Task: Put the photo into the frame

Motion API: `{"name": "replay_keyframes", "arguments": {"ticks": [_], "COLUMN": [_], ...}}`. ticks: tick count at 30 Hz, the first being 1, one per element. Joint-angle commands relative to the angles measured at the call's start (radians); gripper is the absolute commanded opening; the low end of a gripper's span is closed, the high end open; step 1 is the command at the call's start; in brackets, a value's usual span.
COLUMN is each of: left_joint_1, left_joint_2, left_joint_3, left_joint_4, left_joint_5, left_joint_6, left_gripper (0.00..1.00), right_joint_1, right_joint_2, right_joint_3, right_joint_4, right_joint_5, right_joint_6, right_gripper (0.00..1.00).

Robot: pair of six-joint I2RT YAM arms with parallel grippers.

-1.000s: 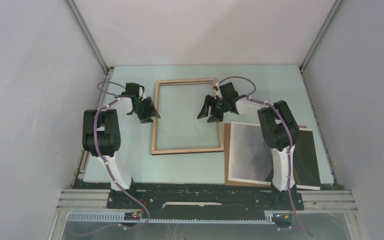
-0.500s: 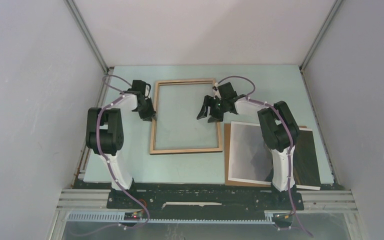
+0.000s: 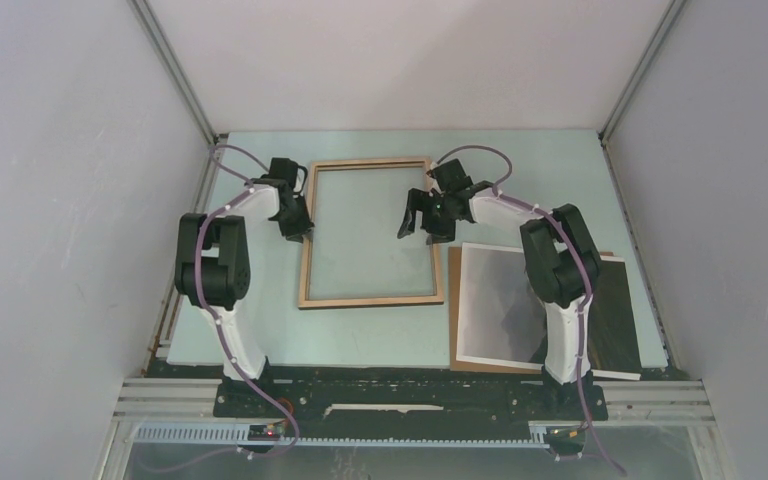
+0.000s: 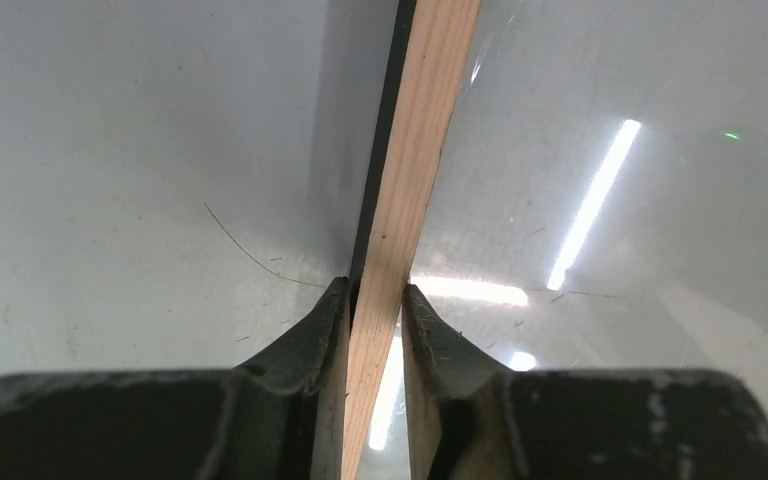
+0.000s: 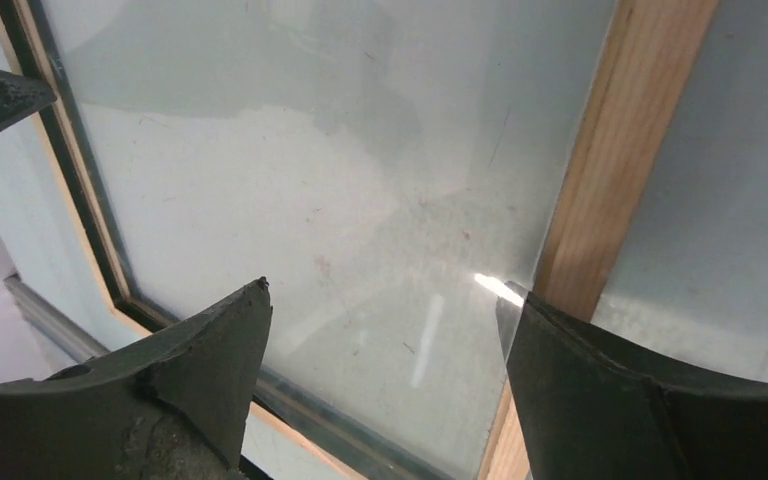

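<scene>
My left gripper (image 4: 373,300) pinched the picture frame (image 4: 415,170) by its left side, about midway between the table's (image 3: 380,345) far and near edges; right gripper (image 5: 385,290) hovered spread above its pane (image 5: 290,150).

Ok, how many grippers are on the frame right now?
1. The left gripper is clamped on the frame's left rail; the right gripper is open above the right rail, gripping nothing.

The left arm (image 3: 235,335) and the right arm (image 3: 562,345) look alike: a slim white lower link, bulky black joint housings and a white forearm. A mauve cable (image 3: 472,150) runs along each, held by small white clips, and both are mounted on a black base plate (image 3: 410,402). The fingers (image 4: 295,355) are matte black, wedge-shaped and scuffed grey along their edges.
</scene>
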Motion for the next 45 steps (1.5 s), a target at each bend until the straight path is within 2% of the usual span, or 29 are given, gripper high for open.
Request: {"name": "replay_keyframes", "arguments": {"ticks": [1, 6, 11, 15, 19, 24, 26, 28, 36, 45], "left_joint_1": [-0.003, -0.003, -0.006, -0.005, -0.006, -0.016, -0.023, -0.035, -0.141, -0.414], "left_joint_2": [0.013, 0.014, 0.016, -0.013, -0.103, -0.255, -0.328, -0.399, -0.553, -0.621], "left_joint_3": [0.047, 0.049, 0.061, 0.067, 0.058, 0.024, -0.011, -0.055, -0.141, -0.159], "left_joint_4": [-0.026, -0.026, -0.030, -0.045, -0.042, -0.012, 0.023, 0.082, 0.197, 0.254], "left_joint_5": [-0.065, -0.062, -0.045, -0.053, -0.042, -0.041, 0.021, 0.083, 0.293, 0.409], "left_joint_6": [0.022, 0.025, 0.026, 0.028, 0.039, 0.056, 0.057, 0.048, -0.015, -0.059], "left_gripper": [0.24, 0.23, 0.27, 0.47, 0.63, 0.81, 0.93, 0.98, 1.00, 1.00], "right_joint_1": [0.010, 0.008, 0.001, -0.011, -0.026, -0.022, -0.008, 0.003, 0.012, -0.033], "right_joint_2": [-0.067, -0.079, -0.133, -0.207, -0.337, -0.517, -0.589, -0.651, -0.874, -1.002], "right_joint_3": [0.080, 0.125, 0.140, 0.085, -0.101, -0.342, -0.412, -0.455, -0.562, -0.635], "right_joint_4": [-0.133, -0.227, -0.300, -0.309, -0.225, -0.171, -0.170, -0.196, -0.328, -0.471], "right_joint_5": [0.125, 0.211, 0.305, 0.249, 0.115, 0.043, 0.047, 0.059, 0.171, 0.341], "right_joint_6": [-0.064, -0.100, -0.149, -0.182, -0.175, -0.145, -0.140, -0.131, -0.053, 0.141], "right_gripper": [0.93, 1.00, 1.00, 0.99, 0.99, 0.98, 0.98, 0.98, 0.99, 0.97]}}
